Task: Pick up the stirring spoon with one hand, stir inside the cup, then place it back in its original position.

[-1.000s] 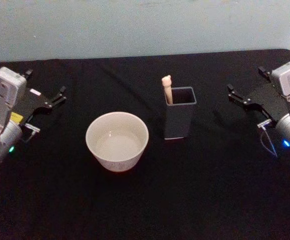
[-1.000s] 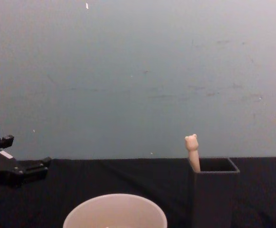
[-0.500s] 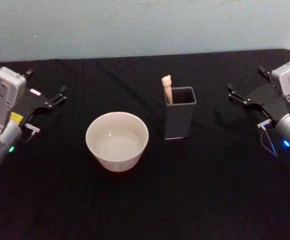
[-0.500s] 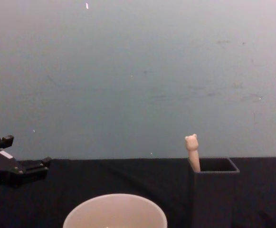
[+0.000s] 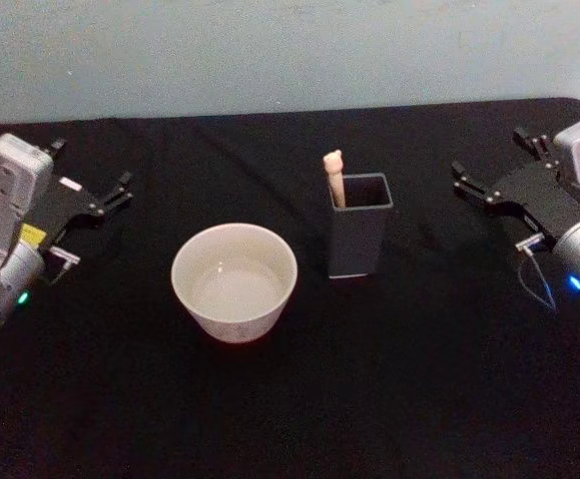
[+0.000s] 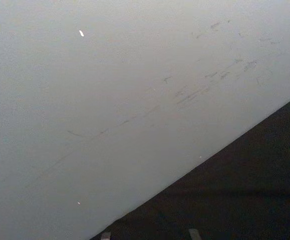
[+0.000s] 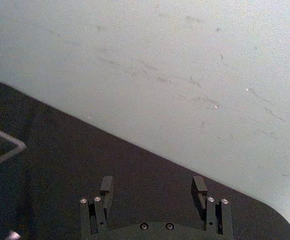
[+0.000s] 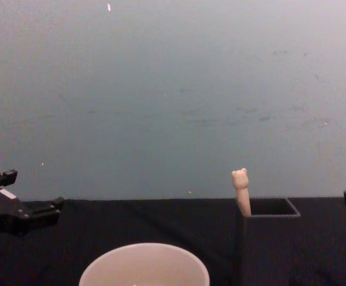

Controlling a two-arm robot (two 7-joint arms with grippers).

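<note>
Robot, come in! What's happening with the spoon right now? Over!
Both open: left hand far left, right hand far right. Untouched spoon stands in holder. Beside it the cup; nothing blocks the spoon.

Stock on hand, as I count it:
- One wide round cream-white cup (image 5: pixel 235 282), left of centre.
- One dark grey square box holder (image 5: pixel 359 238), to the cup's right.
- One slim stirring spoon (image 5: pixel 334 175) with a pale beige bear-head handle, in that holder.
- Two black grippers of mine: left gripper (image 5: pixel 91 165), right gripper (image 5: pixel 489 152).
- One black-covered table (image 5: pixel 389 399).
</note>
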